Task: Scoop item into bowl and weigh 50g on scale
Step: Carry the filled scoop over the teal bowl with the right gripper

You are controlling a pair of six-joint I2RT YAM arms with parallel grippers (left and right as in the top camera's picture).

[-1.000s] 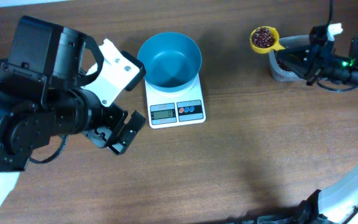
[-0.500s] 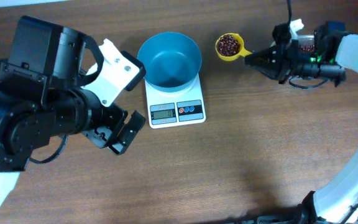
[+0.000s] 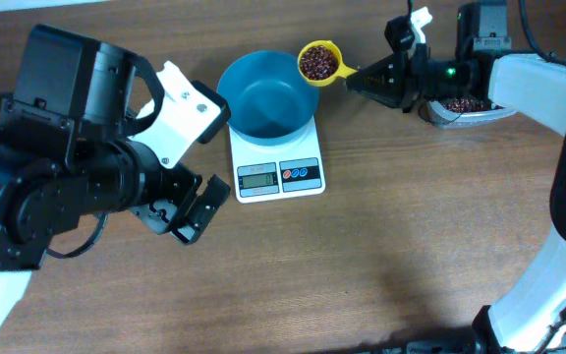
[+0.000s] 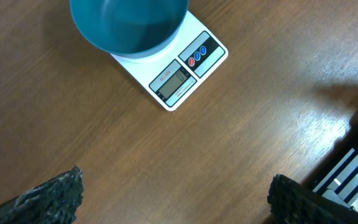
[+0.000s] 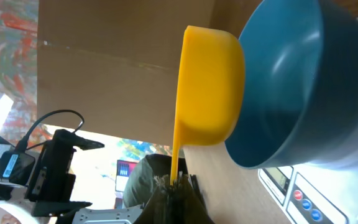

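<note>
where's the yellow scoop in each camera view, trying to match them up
Overhead: the scoop is at top centre, full of beans, at the right rim of the bowl.
Left wrist: not in it; only the bowl and the scale show.
Right wrist: in the centre, seen from outside, its handle running down, just left of the bowl.
Shared landmark: the blue bowl, in all three views.

Even bright light, soft shadows, sharp focus.
</note>
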